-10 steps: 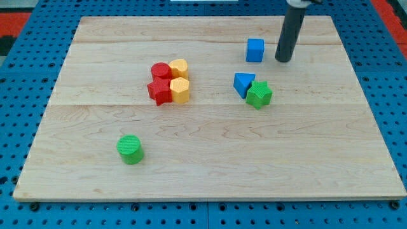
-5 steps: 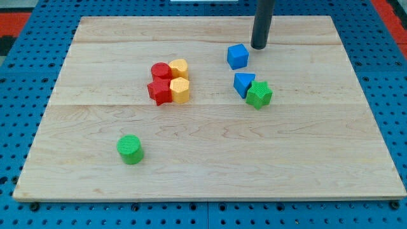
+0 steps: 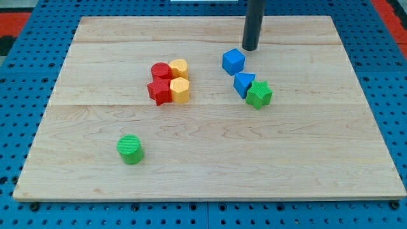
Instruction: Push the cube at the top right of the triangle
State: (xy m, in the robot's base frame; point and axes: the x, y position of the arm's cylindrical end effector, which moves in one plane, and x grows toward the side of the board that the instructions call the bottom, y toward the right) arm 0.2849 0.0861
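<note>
On the wooden bench (image 3: 210,159), near its 12 o'clock edge, my tip (image 3: 250,49) sits just at 1 o'clock of the blue cube (image 3: 233,61), very close, maybe touching; contact is too fine to call. No claw on this rig, only the dark rod, so nothing to call open or closed.

Blue cube lies at 11 o'clock of the blue triangle (image 3: 243,83), just beside it with a small gap. Green star (image 3: 259,95) touches the triangle at its 4 o'clock.

Well apart at 9 o'clock: tight cluster of red cylinder (image 3: 160,70), yellow block (image 3: 179,67), red star (image 3: 159,91) and a second yellow block (image 3: 180,90), shapes of the yellow ones unclear. Green cylinder (image 3: 130,149) alone toward 7 o'clock of the bench.

Progress, as a judgement: not done. Goal spot is at 1 o'clock of the triangle; the cube is on the wrong side, at 11 o'clock. With the tip at the cube's 1 o'clock, a push from here would send it toward 7 o'clock, away from the goal. Likely needs the tip brought round to the cube's 9 o'clock side, then a push toward 3 o'clock, staying above the triangle. Risk: clipping the triangle or the green star.
</note>
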